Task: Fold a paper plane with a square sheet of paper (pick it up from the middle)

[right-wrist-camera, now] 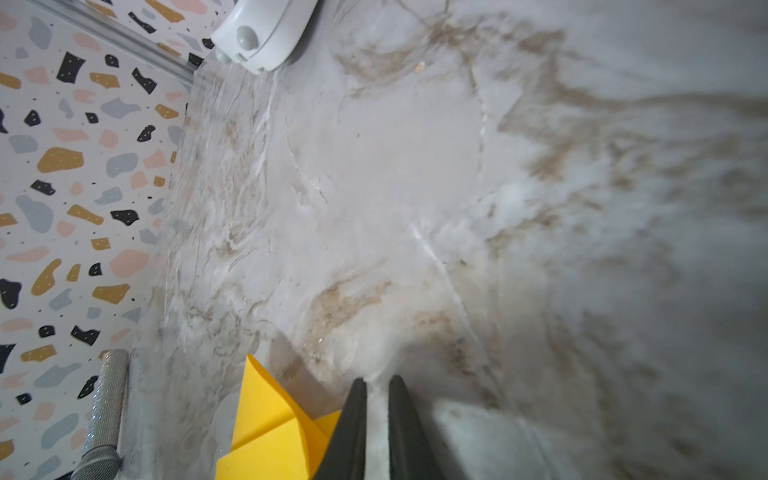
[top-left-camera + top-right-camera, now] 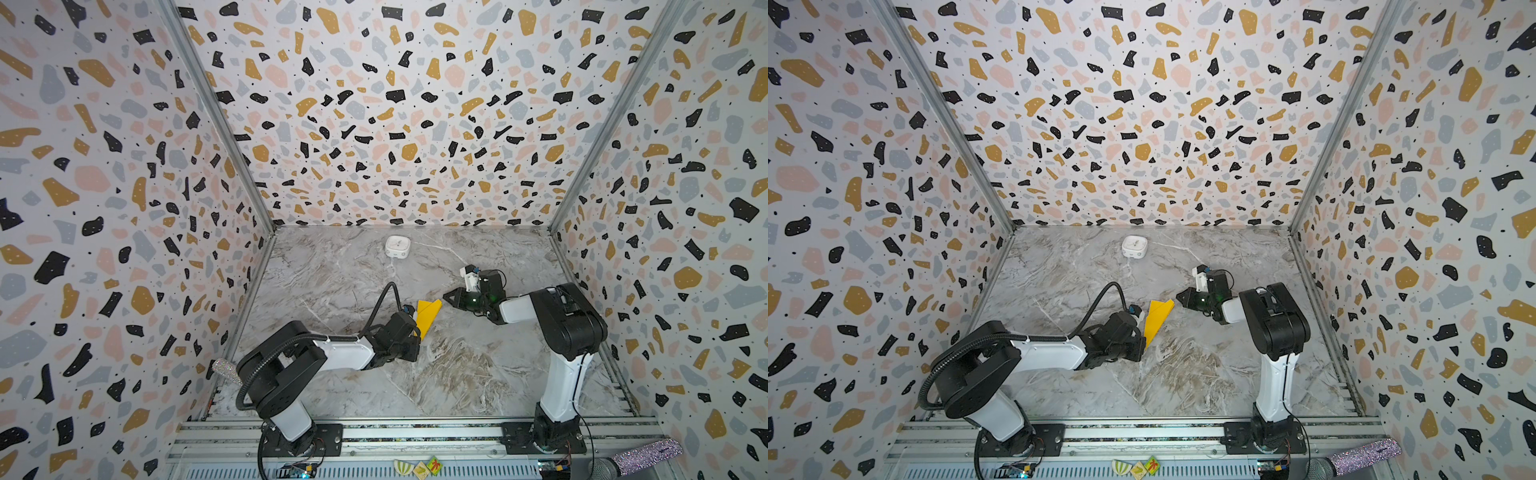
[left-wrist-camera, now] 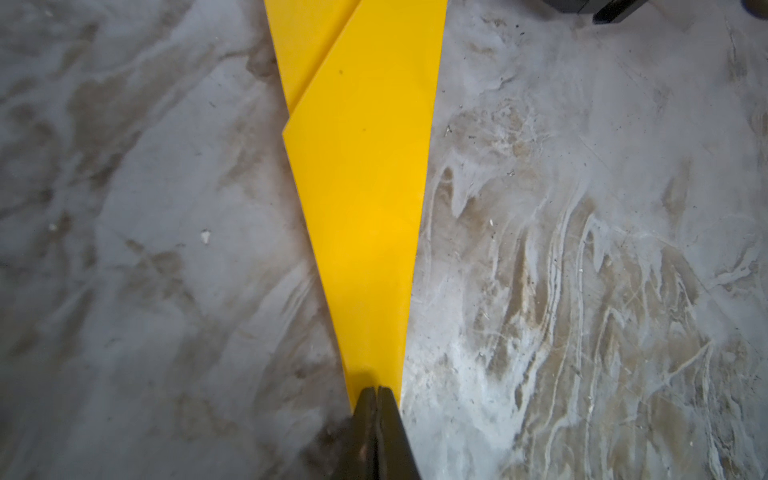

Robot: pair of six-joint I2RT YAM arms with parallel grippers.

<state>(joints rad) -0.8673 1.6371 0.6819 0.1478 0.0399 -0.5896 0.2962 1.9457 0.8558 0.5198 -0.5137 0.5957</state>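
Note:
The square sheet of paper is folded into a narrow, pointed yellow paper plane (image 2: 428, 316) (image 2: 1158, 318) lying flat on the marble table in both top views. My left gripper (image 3: 377, 391) is shut on its narrow tip; the plane (image 3: 365, 187) widens away from the jaws, with a folded flap at its far end. My right gripper (image 2: 446, 296) (image 1: 377, 384) hovers just beyond the wide end, its jaws a narrow gap apart with only table showing between them. The plane's wide end (image 1: 270, 432) lies beside the right gripper's fingers, and whether it touches them I cannot tell.
A white rounded box (image 2: 397, 247) (image 1: 266, 33) stands near the back wall. Glittery microphones lie at the front left (image 2: 226, 371) and front right (image 2: 640, 457). Patterned walls enclose three sides. Small picture tiles (image 2: 419, 467) sit on the front rail.

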